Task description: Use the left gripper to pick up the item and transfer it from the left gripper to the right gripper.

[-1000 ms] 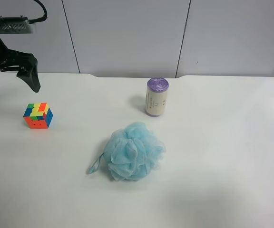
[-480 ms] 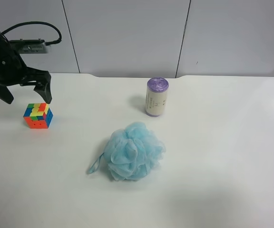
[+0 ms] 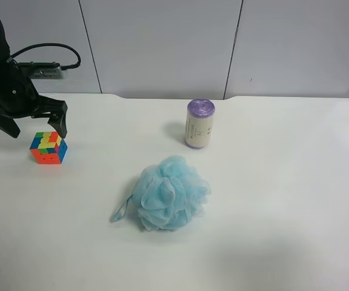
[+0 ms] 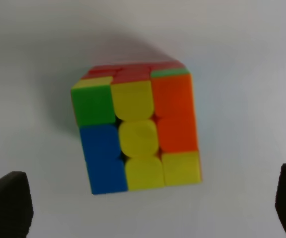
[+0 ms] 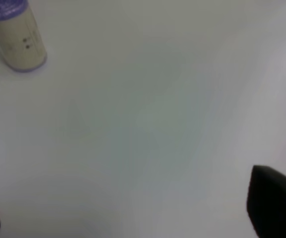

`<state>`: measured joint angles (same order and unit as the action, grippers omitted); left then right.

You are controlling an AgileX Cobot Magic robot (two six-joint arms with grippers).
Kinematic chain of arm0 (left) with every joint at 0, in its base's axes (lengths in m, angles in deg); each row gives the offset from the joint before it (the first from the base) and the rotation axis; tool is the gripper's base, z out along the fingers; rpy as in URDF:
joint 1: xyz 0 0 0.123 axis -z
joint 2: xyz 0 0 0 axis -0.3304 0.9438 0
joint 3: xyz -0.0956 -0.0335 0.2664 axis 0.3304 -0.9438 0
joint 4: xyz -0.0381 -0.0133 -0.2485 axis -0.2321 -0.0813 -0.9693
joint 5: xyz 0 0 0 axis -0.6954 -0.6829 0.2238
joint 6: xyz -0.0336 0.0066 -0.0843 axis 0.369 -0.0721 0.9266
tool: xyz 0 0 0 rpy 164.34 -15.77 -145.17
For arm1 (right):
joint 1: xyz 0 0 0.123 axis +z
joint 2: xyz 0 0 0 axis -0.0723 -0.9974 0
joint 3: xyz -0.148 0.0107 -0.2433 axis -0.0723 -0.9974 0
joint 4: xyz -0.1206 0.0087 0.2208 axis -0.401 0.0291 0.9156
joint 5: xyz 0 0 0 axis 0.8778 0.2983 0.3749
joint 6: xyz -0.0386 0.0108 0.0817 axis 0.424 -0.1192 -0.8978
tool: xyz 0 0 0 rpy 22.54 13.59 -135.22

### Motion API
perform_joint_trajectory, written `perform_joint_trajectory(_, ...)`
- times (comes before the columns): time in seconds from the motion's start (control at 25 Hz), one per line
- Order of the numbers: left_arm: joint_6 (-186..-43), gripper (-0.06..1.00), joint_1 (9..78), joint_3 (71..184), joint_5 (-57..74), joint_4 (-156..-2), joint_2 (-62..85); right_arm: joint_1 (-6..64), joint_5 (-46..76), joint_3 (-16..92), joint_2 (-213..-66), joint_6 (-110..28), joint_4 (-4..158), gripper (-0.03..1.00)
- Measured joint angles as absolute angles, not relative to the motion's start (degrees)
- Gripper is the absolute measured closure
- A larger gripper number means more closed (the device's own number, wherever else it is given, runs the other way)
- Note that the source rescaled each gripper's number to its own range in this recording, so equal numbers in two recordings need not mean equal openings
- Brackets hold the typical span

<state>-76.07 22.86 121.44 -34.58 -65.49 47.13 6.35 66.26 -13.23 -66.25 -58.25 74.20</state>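
The puzzle cube (image 3: 48,148) sits on the white table (image 3: 283,182) at the exterior high view's left. The left gripper (image 3: 36,124), on the slim black arm at that view's left, is open and hangs just above and behind the cube. In the left wrist view the cube (image 4: 138,134) lies between the two spread fingertips of the gripper (image 4: 148,210), untouched, with yellow, orange, blue and green squares facing the camera. The right gripper (image 5: 133,208) is open and empty over bare table; it does not show in the exterior high view.
A purple-topped cylindrical roll (image 3: 199,123) stands upright near the table's middle back; it also shows in the right wrist view (image 5: 16,34). A fluffy light-blue bath pouf (image 3: 169,193) lies in front of it. Grey wall panels stand behind the table.
The left gripper has come down and moved right, from high at the far left to just above the cube. The cube, roll and pouf have not moved.
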Motion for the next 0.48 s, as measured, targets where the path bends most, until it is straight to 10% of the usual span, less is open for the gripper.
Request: perform_joint_trajectory(0.48,-74.54,-0.06,21.85,121.44,-30.22,-65.49,52.40,6.35,66.26,-13.23,-66.25,-58.25,74.20,-0.03)
